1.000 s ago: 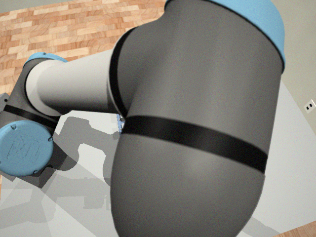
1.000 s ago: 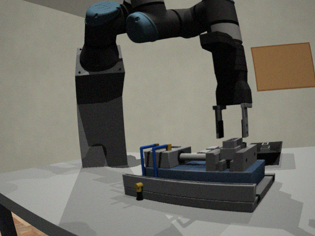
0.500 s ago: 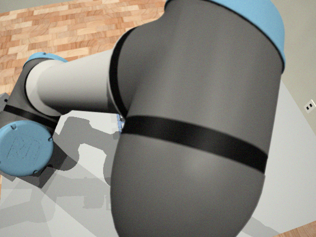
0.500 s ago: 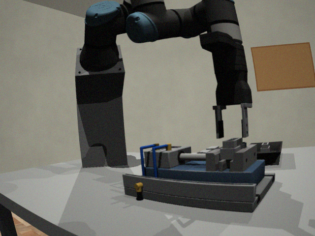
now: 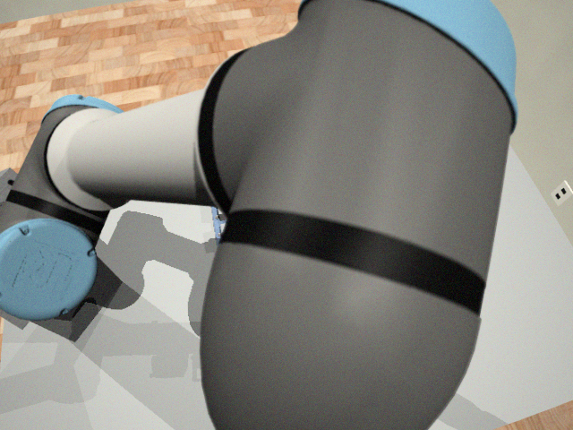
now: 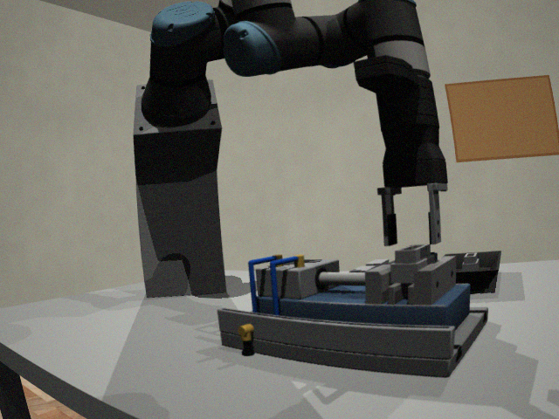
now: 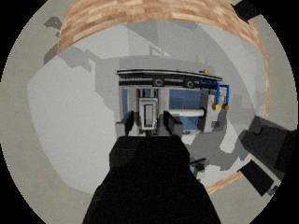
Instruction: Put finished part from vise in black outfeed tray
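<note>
The finished part, a grey block with a pocket on top, sits clamped between the grey vise jaws on the blue vise base. My gripper is open and empty, with its fingertips just above the part, one on each side. In the wrist view the part lies straight below between my two fingers. The black outfeed tray stands behind the vise at the right, with another grey pocketed block in it. In the top view the arm hides the vise, the part and the gripper.
The vise sits on a grey base plate with a raised front rail. Two blue handle loops stand at the vise's left end. A small yellow-topped post stands before the rail. The robot's pedestal rises at the back left.
</note>
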